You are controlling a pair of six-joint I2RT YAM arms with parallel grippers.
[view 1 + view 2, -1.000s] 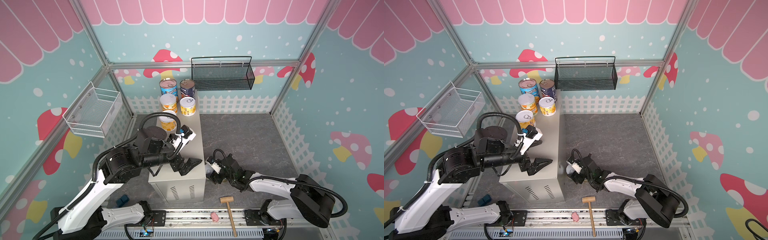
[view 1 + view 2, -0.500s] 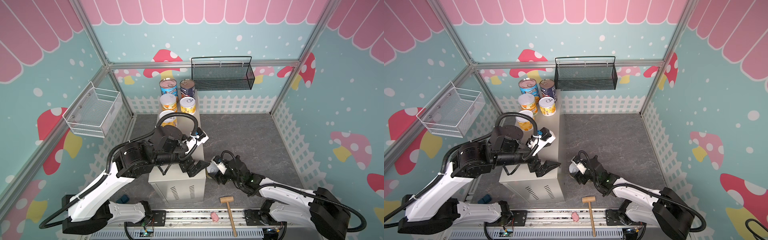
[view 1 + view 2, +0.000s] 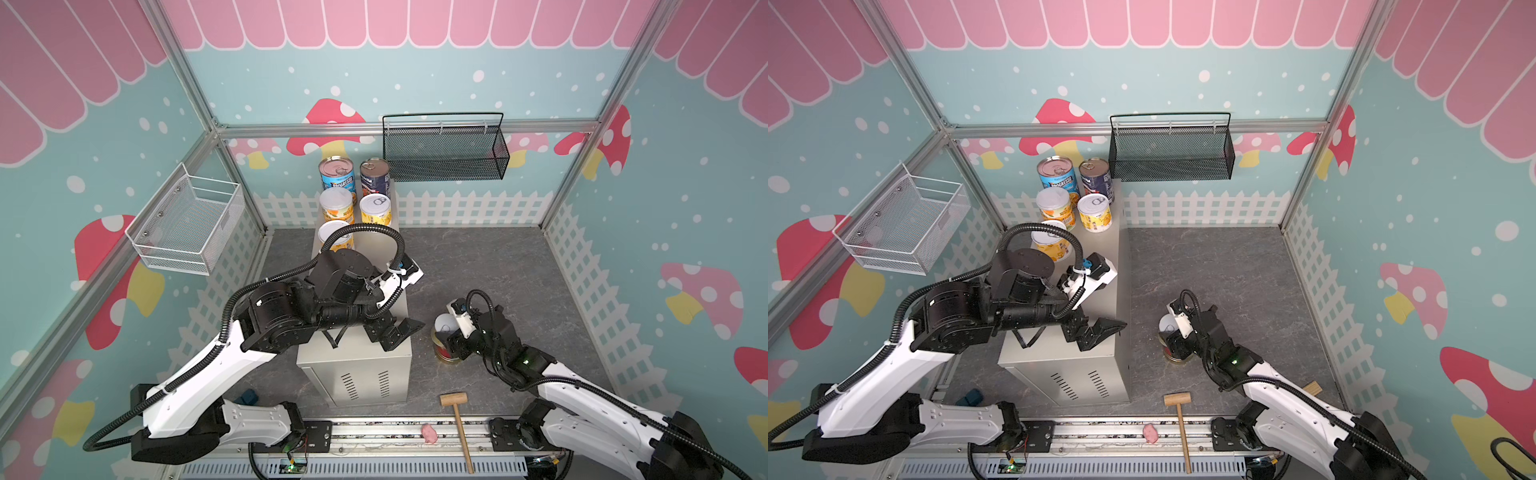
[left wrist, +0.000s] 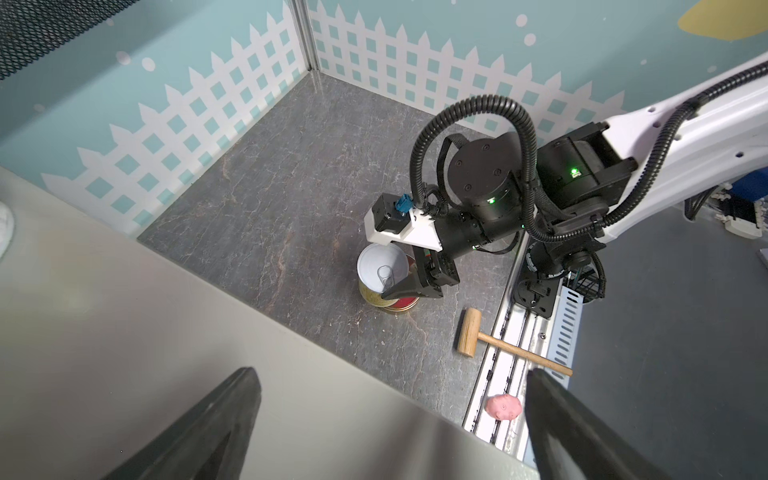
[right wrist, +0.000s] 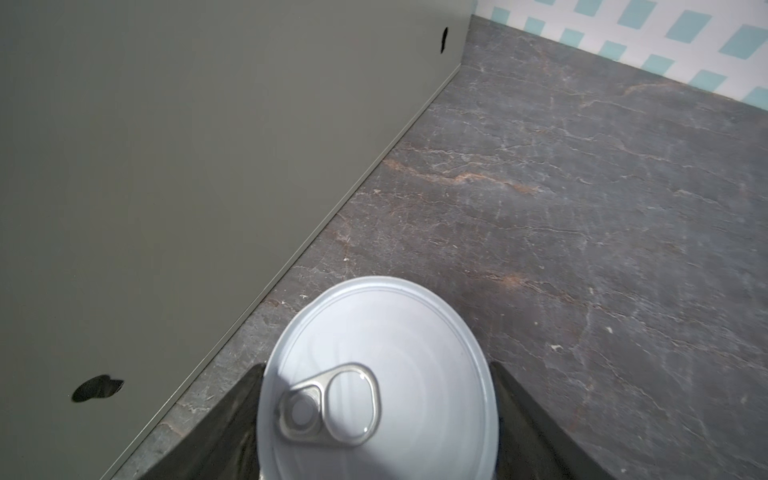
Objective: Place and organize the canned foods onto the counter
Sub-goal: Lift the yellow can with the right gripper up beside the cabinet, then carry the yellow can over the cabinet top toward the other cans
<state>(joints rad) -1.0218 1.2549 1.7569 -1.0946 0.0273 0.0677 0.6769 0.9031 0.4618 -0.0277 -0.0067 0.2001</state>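
The counter (image 3: 361, 370) is a long beige box on the grey floor. At its far end stand a light-blue Progresso can (image 3: 337, 174), a navy can (image 3: 375, 174) and three short yellow cans (image 3: 375, 210), the nearest one (image 3: 332, 232) partly behind a cable. My left gripper (image 3: 401, 334) hangs open and empty over the counter's near end (image 4: 208, 332). Right of the counter, my right gripper (image 3: 446, 334) is shut on a fourth yellow can (image 5: 378, 374), directly over a flat red-lidded gold tin (image 4: 401, 306) on the floor. Whether the can rests on the tin I cannot tell.
A wooden mallet (image 3: 455, 409) lies by the front rail, with a small pink toy (image 3: 430, 433) on the rail. A black mesh basket (image 3: 444, 153) hangs on the back wall and a white wire basket (image 3: 187, 224) on the left wall. A small blue object (image 3: 249, 398) sits left of the counter.
My left arm has swung right along the counter's near end, gripper still open. The right gripper has raised the yellow can a little and carried it to the right.
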